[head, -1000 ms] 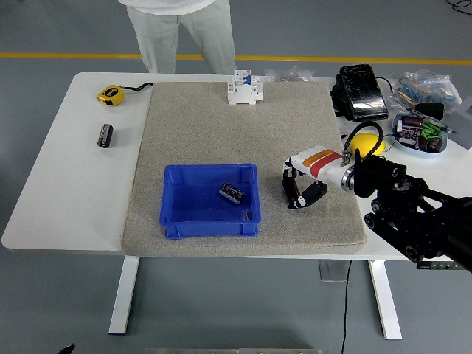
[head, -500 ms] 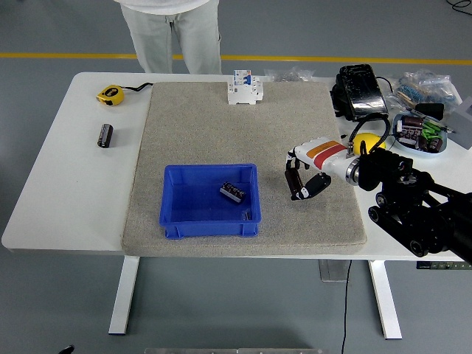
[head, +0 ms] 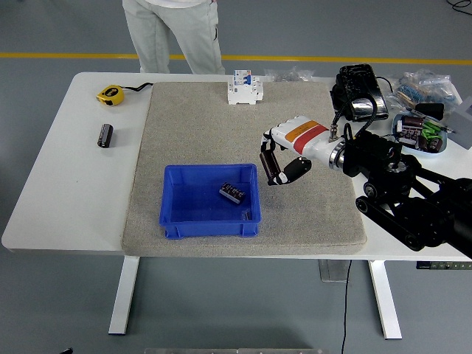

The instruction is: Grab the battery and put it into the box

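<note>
A blue box sits on the grey mat near its front edge. A small dark battery lies inside the box, right of its middle. A second black cylinder, like a battery, lies on the bare white table at the far left. My right hand hovers over the mat just beyond the box's right rear corner. Its fingers hang down, loosely curled, and hold nothing. My left arm is out of view.
A yellow tape measure lies at the back left. A white circuit breaker stands at the mat's far edge. A black device and a tray of parts are at the right. A person's legs stand behind the table.
My right hand has moved left and away from me, from the mat's right side to just beside the box's right rear corner. The person has shifted a little. The battery in the box has not moved.
</note>
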